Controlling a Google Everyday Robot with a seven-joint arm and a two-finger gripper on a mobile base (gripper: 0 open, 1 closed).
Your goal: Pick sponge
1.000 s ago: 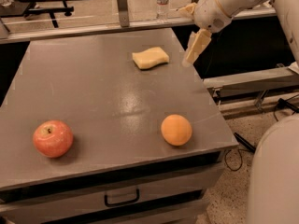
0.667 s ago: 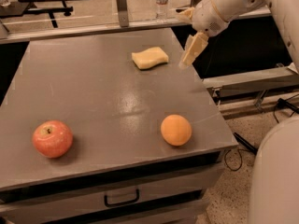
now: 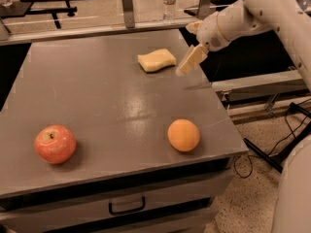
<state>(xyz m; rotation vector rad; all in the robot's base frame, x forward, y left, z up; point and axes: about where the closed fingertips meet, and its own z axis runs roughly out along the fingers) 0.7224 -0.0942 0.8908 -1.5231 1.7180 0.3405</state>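
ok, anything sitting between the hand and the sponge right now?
Nothing visible. The hand hangs close beside the sponge, on its right in the camera view, with only bare tabletop between them. The orange and apple sit near the front edge, well off that line.

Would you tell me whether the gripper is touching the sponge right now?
Apart. The camera view shows a thin strip of table between the sponge and the gripper, which hangs just beside it.

No readable text anywhere
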